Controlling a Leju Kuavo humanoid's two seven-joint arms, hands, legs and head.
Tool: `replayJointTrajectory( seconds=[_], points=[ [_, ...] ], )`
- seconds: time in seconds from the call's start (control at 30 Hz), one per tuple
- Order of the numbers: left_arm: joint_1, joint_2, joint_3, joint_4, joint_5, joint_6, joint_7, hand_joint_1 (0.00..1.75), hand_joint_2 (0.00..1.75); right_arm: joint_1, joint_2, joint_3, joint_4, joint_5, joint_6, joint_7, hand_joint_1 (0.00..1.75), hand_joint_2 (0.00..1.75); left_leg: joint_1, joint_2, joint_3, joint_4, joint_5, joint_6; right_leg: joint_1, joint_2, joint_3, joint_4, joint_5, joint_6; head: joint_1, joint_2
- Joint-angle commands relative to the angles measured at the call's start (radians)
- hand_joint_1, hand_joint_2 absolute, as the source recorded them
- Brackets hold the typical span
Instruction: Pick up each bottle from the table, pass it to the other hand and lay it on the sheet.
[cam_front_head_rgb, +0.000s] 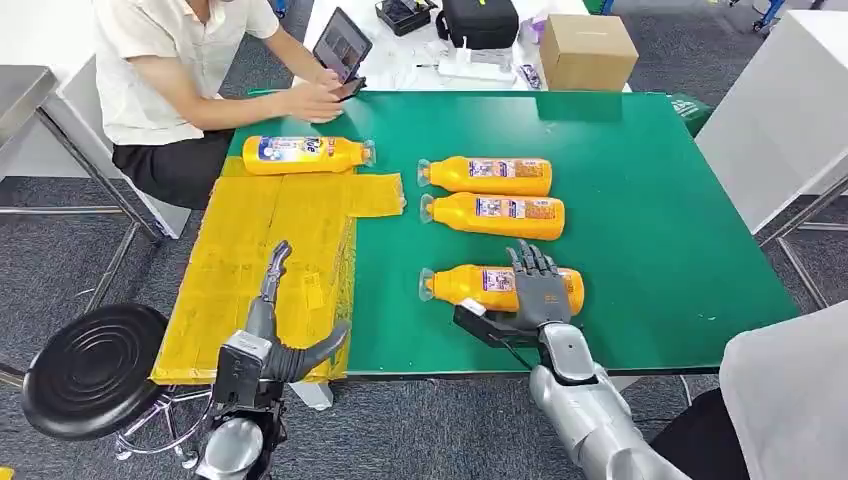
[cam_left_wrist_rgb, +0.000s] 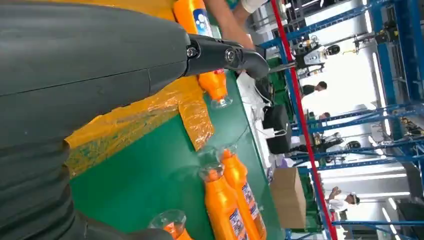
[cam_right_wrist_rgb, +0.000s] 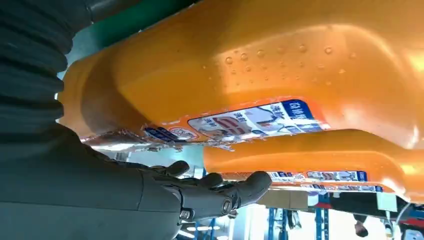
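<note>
Orange bottles (cam_front_head_rgb: 497, 215) with blue-white labels, yellow sheet (cam_front_head_rgb: 270, 265), green table (cam_front_head_rgb: 650, 210)

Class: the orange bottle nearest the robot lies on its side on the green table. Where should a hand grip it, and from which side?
Probably around the labelled body of the nearest bottle, coming from above: it lies flat, so its long sides are exposed, and the clear-capped neck looks narrow.

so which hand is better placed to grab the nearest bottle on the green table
The right hand: its fingers already lie over the nearest bottle on the green table. The left hand hangs open over the yellow sheet, well away from that bottle.
</note>
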Motion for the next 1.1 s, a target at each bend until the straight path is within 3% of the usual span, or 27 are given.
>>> replayJointTrajectory(
  seconds=[0.03,0.2,0.8,0.9,0.93,1.07,1.1],
  points=[
    [0.012,0.013,0.016,-0.021,0.024,-0.045,0.017,0.00,1.75,0.055,-0.067,0.094,-0.048,0.009,0.035,0.035,0.00,1.75,0.000,-0.001,0.003,-0.001,0.000,0.000,0.000,-0.002,0.003,-0.001,-0.001,-0.001,0.000,0.000],
    [0.021,0.004,0.025,-0.023,0.021,-0.041,0.024,0.00,1.75,0.099,-0.095,0.104,-0.120,-0.005,0.064,0.057,0.00,1.75,0.000,-0.003,0.006,-0.002,-0.001,0.000,0.000,-0.005,0.007,-0.002,-0.002,-0.001,0.000,0.000],
    [0.020,0.010,0.013,-0.004,0.026,-0.026,0.034,0.00,1.75,0.082,-0.120,0.058,0.032,-0.089,0.096,0.032,0.00,1.75,0.000,-0.004,0.010,-0.003,0.000,0.000,0.000,-0.005,0.011,-0.003,-0.002,0.000,0.000,0.000],
    [0.003,0.021,0.003,0.015,0.053,-0.041,0.023,0.00,1.75,0.084,-0.102,0.005,0.055,-0.223,0.041,-0.132,0.00,1.75,0.000,-0.003,0.013,-0.001,-0.003,0.002,0.000,-0.005,0.006,-0.002,-0.005,-0.001,0.000,0.000],
    [-0.006,0.024,-0.001,0.024,0.059,-0.043,0.019,0.00,1.75,0.082,-0.099,-0.011,0.069,-0.255,0.027,-0.164,0.17,1.75,0.000,-0.004,0.014,-0.003,-0.002,0.002,0.000,-0.006,0.006,-0.003,-0.005,-0.001,0.000,0.000],
    [-0.015,0.025,0.000,0.035,0.064,-0.043,0.016,0.00,1.75,0.076,-0.101,-0.010,0.085,-0.263,0.017,-0.177,0.17,1.75,-0.001,-0.002,0.015,-0.004,-0.004,0.002,0.000,-0.004,0.006,-0.004,-0.005,0.000,0.000,0.000],
    [-0.015,0.027,-0.003,0.035,0.067,-0.042,0.015,0.00,1.75,0.071,-0.099,-0.010,0.095,-0.267,0.002,-0.192,1.38,1.75,0.000,-0.001,0.016,-0.004,-0.005,0.002,0.000,-0.002,0.016,-0.005,-0.003,0.002,0.000,0.000]
  ],
)
